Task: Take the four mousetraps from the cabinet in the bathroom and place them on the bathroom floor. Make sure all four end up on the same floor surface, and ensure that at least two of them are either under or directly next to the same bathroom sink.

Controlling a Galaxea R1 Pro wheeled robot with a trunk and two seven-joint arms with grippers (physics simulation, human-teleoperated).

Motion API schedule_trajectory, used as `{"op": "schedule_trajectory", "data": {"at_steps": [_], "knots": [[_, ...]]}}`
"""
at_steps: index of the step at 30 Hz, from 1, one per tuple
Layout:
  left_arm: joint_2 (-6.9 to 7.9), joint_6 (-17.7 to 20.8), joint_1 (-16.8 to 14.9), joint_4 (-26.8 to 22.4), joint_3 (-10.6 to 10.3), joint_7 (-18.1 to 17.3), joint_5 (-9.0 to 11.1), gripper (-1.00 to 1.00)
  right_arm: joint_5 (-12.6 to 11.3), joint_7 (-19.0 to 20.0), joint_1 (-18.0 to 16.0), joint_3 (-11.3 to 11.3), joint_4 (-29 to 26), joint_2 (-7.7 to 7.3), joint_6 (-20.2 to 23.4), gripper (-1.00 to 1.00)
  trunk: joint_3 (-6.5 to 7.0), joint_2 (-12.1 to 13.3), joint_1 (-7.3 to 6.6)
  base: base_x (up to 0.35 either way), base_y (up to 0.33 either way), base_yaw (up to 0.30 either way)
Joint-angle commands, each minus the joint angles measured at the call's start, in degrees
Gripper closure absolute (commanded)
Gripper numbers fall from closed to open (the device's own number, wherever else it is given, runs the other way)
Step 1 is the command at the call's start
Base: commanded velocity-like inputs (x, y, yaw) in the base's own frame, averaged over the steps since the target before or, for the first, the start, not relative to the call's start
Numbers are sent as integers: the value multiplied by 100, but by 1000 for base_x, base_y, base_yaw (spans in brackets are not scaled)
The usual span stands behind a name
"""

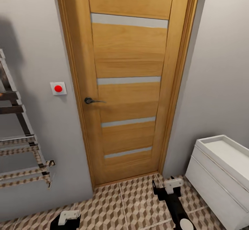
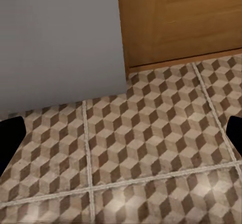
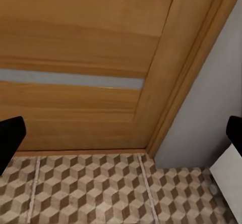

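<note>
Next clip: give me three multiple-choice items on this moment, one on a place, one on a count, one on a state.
1. Where is the red button?
A. on the wall left of the door
B. on the door
C. on the white unit

2. How many pale strips cross the door?
A. two
B. four
C. six

3. How do the two hands stand?
A. both open, holding nothing
B. left shut on a mousetrap
C. right shut on the handle

Key:
1 A, the red button sits on the grey wall beside the door.
2 B, four strips show down the panel.
3 A, the left hand and right hand show dark fingertips far apart at the frame edges over the bathroom floor.
</note>
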Motion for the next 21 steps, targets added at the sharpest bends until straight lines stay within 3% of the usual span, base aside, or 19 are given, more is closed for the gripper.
{"op": "schedule_trajectory", "data": {"at_steps": [1, 21], "knots": [[1, 16, -3, -4, -7, 20, 1, -100, 57, -35, -2, 7, -2, 0, 9, -100, -6, -3, 0, 0, 0, 247], [-27, 16, -3, 1, -7, 18, 0, -100, 60, -35, -2, 8, -1, 0, 9, -100, -6, -3, 0, 0, 0, 247]]}}
